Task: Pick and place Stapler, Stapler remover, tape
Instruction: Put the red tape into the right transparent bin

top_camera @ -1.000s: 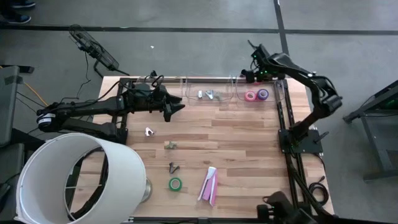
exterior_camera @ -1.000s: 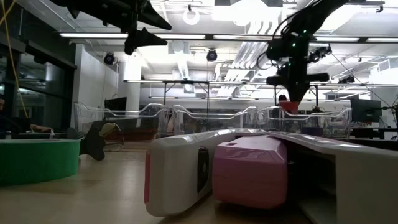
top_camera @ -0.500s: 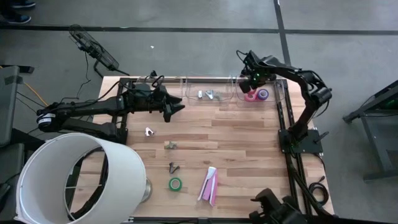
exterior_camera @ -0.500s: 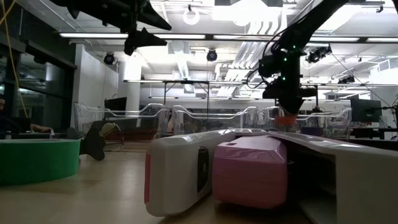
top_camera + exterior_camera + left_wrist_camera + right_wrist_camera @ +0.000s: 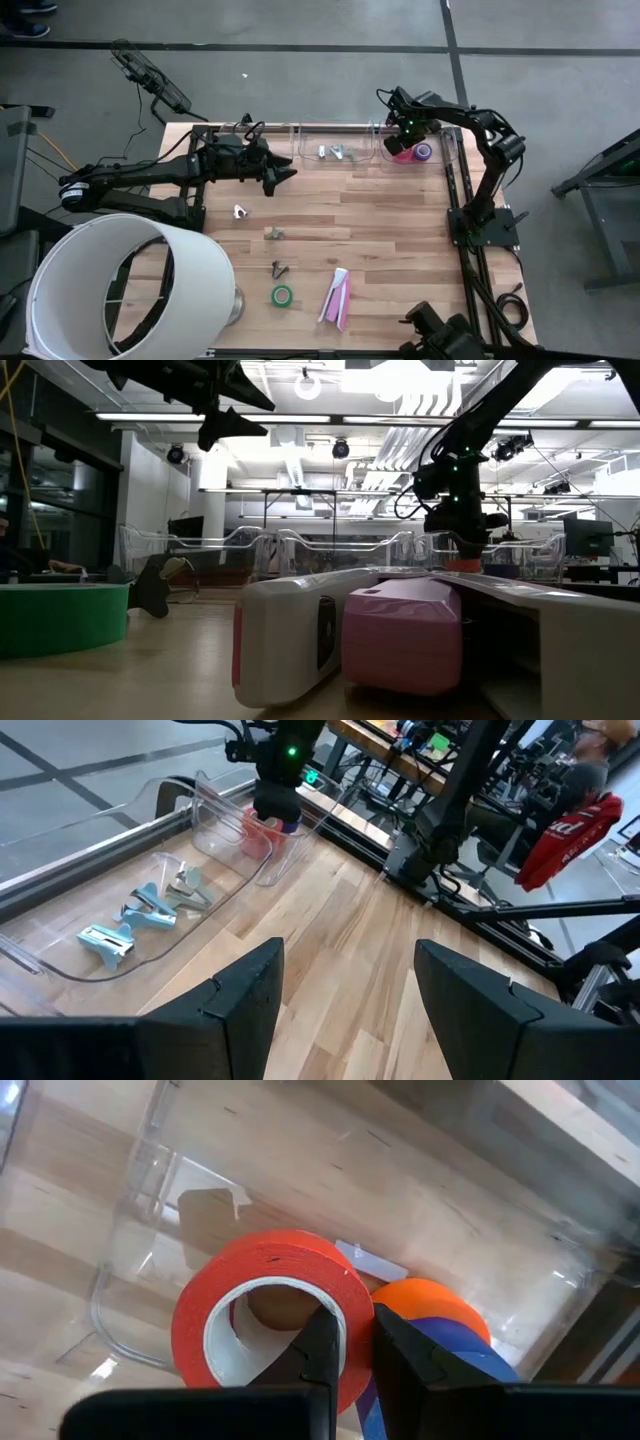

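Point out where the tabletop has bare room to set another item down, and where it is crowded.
Bare wood spans the stretch between the clear trays and the pink-and-white stapler, out to the right frame rail. Crowded: the near-left area, with staple removers, the green tape roll and the big white cylinder. The right tool holds a red-orange roll in the tape tray.

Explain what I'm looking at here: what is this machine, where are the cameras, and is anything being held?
Two robot arms work at a wooden table. One camera looks down from above, one sits at table height, one rides on each wrist. The right gripper is shut on a red-orange tape roll, lowering it into a clear bin beside a purple roll. The left gripper hangs open and empty over the table. A green tape roll, a pink-and-white stapler and small staple removers lie on the table.
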You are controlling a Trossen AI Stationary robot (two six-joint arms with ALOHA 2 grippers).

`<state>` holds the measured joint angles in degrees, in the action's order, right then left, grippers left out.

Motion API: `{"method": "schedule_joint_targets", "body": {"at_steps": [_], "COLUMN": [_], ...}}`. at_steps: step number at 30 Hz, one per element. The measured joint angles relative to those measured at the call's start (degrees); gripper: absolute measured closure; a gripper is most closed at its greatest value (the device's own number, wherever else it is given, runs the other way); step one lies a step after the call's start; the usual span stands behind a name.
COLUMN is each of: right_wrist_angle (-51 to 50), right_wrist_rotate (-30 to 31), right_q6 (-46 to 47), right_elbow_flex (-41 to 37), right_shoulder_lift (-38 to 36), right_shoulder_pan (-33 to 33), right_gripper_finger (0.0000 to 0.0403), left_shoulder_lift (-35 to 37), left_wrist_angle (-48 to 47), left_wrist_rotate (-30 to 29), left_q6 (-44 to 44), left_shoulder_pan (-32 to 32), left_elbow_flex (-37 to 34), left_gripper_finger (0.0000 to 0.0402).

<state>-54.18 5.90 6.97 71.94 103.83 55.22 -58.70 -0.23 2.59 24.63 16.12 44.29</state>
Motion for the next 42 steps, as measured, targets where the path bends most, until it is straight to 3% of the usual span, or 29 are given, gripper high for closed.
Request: {"method": "schedule_joint_targets", "body": {"at_steps": [17, 24, 35, 42], "right_wrist_angle": [-0.7, -1.3, -2.2, -2.4], "right_wrist_rotate": [1.0, 1.0, -0.3, -0.4], "right_q6": [0.4, 0.4, 0.5, 0.5], "right_elbow_flex": [0.0, 0.0, 0.0, 0.0], "right_shoulder_lift": [0.0, 0.0, 0.0, -1.9], "right_shoulder_pan": [-0.1, -0.1, -0.1, -0.2], "right_gripper_finger": [0.0372, 0.0331, 0.0330, 0.0280], "left_shoulder_lift": [0.0, 0.0, 0.0, 0.0], "left_wrist_angle": [0.0, 0.0, 0.1, 0.1], "left_wrist_rotate": [0.0, 0.0, 0.0, 0.0], "left_q6": [0.7, 0.7, 0.8, 0.8], "left_shoulder_pan": [0.0, 0.0, 0.0, 0.0], "left_elbow_flex": [0.0, 0.0, 0.0, 0.0], "left_gripper_finger": [0.0179, 0.0179, 0.0179, 0.0179]}}
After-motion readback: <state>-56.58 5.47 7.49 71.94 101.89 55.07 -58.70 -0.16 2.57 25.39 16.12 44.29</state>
